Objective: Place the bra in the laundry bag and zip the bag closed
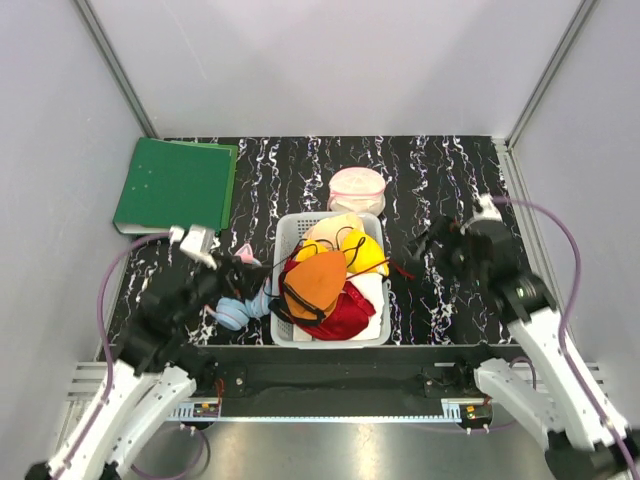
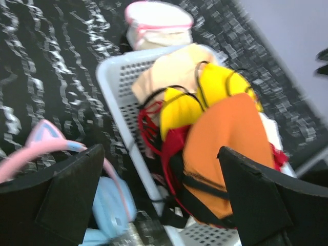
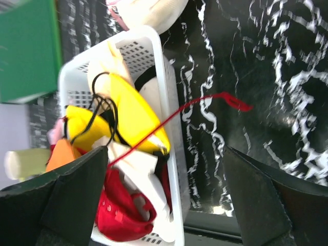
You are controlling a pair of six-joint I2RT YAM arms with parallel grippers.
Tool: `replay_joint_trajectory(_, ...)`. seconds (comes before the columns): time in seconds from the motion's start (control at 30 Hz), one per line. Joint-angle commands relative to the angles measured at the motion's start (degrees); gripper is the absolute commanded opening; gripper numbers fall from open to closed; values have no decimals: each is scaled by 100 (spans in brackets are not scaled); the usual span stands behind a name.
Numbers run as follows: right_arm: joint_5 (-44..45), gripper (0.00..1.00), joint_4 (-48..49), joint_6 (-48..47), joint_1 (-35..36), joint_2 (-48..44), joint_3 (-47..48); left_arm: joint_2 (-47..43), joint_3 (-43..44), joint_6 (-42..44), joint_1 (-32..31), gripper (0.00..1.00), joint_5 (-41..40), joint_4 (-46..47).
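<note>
The laundry bag point(image 1: 356, 188), a round white mesh pouch with a pink rim, sits just behind the basket; it also shows in the left wrist view point(image 2: 159, 23) and the right wrist view point(image 3: 148, 10). No plain all-yellow bra shows. The only yellow bra point(image 1: 362, 250) has black straps and lies in the basket point(image 2: 179, 105) point(image 3: 130, 115). My left gripper point(image 1: 247, 268) is open and empty at the basket's left side point(image 2: 164, 205). My right gripper point(image 1: 422, 247) is open and empty to the basket's right point(image 3: 166, 200).
The grey-white plastic basket point(image 1: 288, 232) holds an orange bra point(image 1: 315, 280), a red bra point(image 1: 348, 315) and cream fabric. A light blue and pink pair of headphones point(image 1: 235, 310) lies left of it. A red strap point(image 1: 402, 268) trails onto the table. A green binder point(image 1: 175, 185) lies at the back left.
</note>
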Motion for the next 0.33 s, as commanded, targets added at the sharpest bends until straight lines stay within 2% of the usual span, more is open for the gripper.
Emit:
replay_joint_trajectory(0.0,-51,100,874,1273,-1,-1253,-1380,-1654,-1517,-1552,4,99,459,787)
replay_joint_trajectory(0.03,-69,100,804,1641,-1,-1717,-1584,-2423,-1696,-1730,4,99,451,726)
replay_joint_trajectory(0.13,-201,100,602,2528,-1,-2718,-2384,-3770,-2215,-2284,4,99,110,368)
replay_joint_trajectory(0.2,-253,100,601,2864,-1,-3265,-2963,-3768,-2226,-2461,-4,99,-15,304)
replay_joint_trajectory(0.3,-323,100,584,3401,8,-4425,-3422,-3416,-2269,-2487,-4,99,379,732)
